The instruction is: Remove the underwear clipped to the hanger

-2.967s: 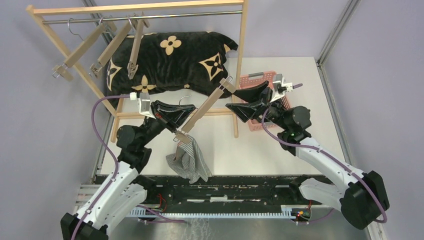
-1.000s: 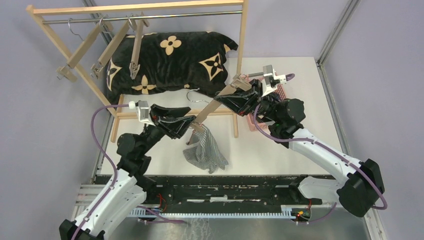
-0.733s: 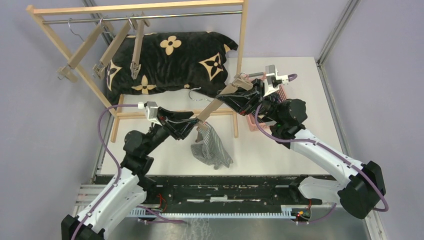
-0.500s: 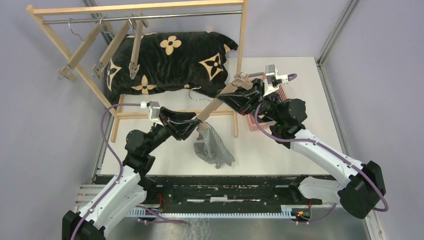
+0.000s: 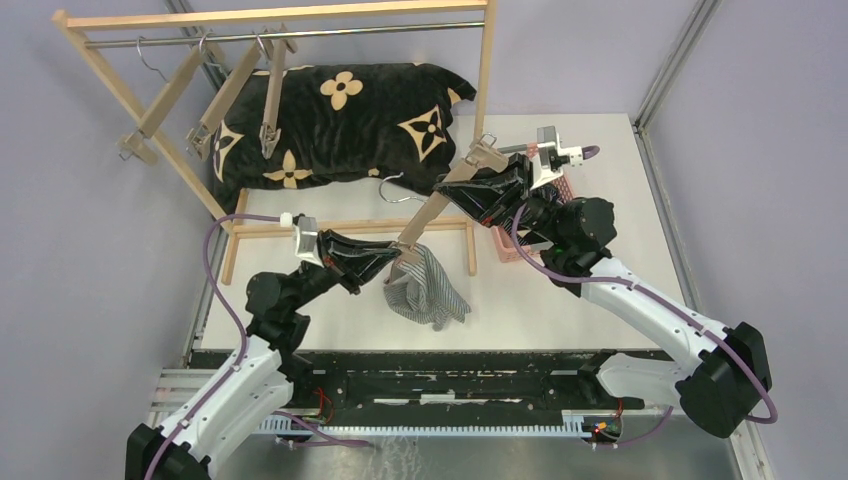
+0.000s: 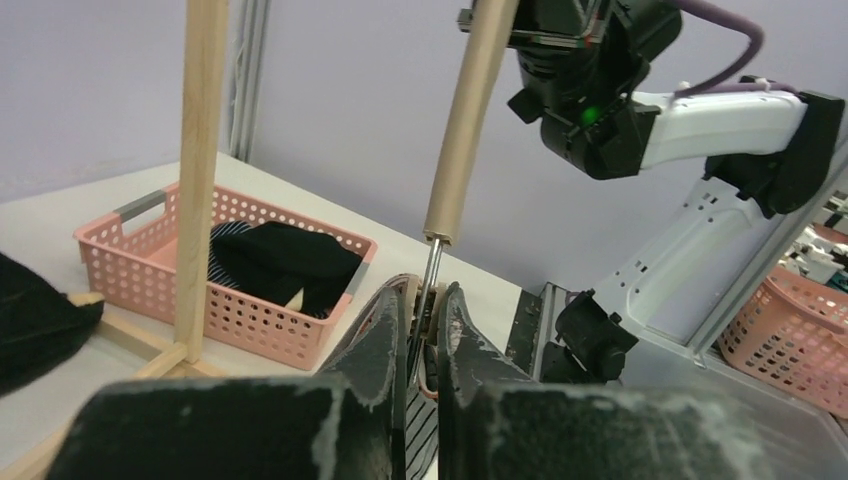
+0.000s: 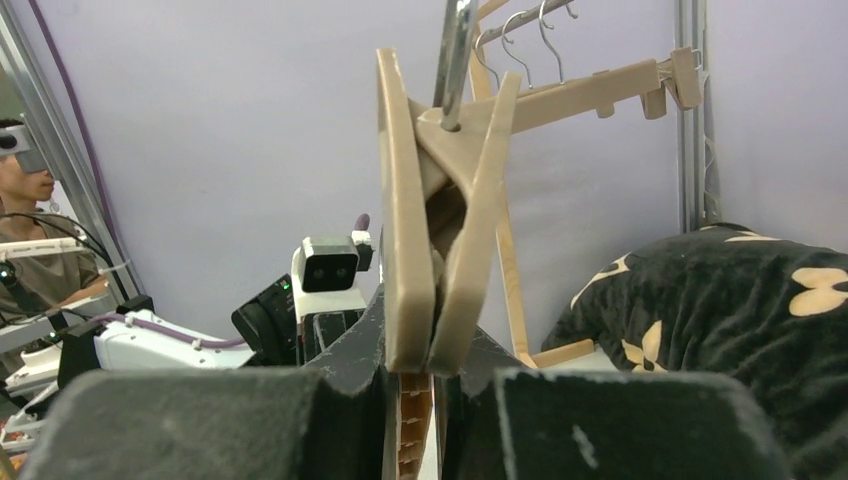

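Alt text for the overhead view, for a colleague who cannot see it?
Both arms hold a wooden hanger between them: the right gripper grips its upper end, the left gripper pinches its lower clip, from which grey striped underwear hangs.

A black flowered cushion [image 5: 340,120] lies beneath the wooden rack [image 5: 270,14]. A pink basket [image 6: 262,318] sits beside the rack's post.

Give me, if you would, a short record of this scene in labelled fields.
left claw: shut on the lower clip of the hanger
right claw: shut on the upper clip, holding the hanger tilted in the air
grey striped underwear: hangs from the lower clip, not yet released
pink basket: holds a black piece and a navy striped piece
rack: three empty hangers
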Motion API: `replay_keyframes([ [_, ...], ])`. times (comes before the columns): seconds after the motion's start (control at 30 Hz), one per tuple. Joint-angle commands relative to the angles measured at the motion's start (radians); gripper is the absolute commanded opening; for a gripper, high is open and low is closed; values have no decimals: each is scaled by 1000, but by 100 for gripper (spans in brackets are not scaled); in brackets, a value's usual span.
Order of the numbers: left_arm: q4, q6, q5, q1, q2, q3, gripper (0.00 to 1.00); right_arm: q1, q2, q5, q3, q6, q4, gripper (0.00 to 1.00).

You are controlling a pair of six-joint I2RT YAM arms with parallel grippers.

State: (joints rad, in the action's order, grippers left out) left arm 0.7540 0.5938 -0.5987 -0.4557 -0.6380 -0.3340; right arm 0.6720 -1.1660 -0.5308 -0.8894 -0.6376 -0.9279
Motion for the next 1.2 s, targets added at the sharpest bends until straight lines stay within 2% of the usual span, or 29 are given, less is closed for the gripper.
replay_keyframes([
  [0.0,102,17,-27,-2,17,-14,7,7,12,10,-44,8,-41,1],
  [0.07,79,9,-29,-2,26,-38,31,7,11,7,-46,7,-39,1],
  [0.13,54,-10,-43,-3,29,-63,4,8,11,10,-45,9,-36,1],
  [0.27,75,-13,-39,-3,29,-64,3,7,13,20,-45,5,-37,1],
  [0.43,219,60,-97,-2,11,-39,3,6,10,-3,-63,-17,-48,1],
  [0.47,221,60,-101,-3,9,-41,7,7,7,-8,-65,-27,-57,1],
  [0.5,220,56,-100,-3,8,-41,21,7,5,-13,-66,-40,-69,1],
  [0.53,218,52,-95,-3,6,-41,43,7,2,-18,-67,-51,-82,1],
  [0.57,224,51,-93,-3,4,-39,60,7,2,-21,-66,-59,-89,1],
  [0.6,232,52,-93,-3,-1,-37,67,7,1,-22,-66,-65,-93,1],
  [0.63,237,51,-92,-3,-6,-37,82,7,2,-23,-68,-67,-93,1],
  [0.67,240,49,-92,-3,-17,-39,92,7,1,-25,-69,-70,-96,1],
  [0.7,245,49,-93,-4,-26,-42,94,7,0,-26,-69,-74,-97,1],
  [1.07,276,34,-73,-3,-114,-34,93,8,-4,-53,-85,-123,-139,1],
  [1.1,277,32,-68,-4,-118,-33,89,8,-4,-55,-86,-123,-138,1],
  [1.13,280,31,-66,-4,-122,-33,78,8,-2,-56,-85,-124,-136,1],
  [1.17,289,31,-63,-4,-124,-33,57,9,-2,-55,-83,-122,-134,1],
])
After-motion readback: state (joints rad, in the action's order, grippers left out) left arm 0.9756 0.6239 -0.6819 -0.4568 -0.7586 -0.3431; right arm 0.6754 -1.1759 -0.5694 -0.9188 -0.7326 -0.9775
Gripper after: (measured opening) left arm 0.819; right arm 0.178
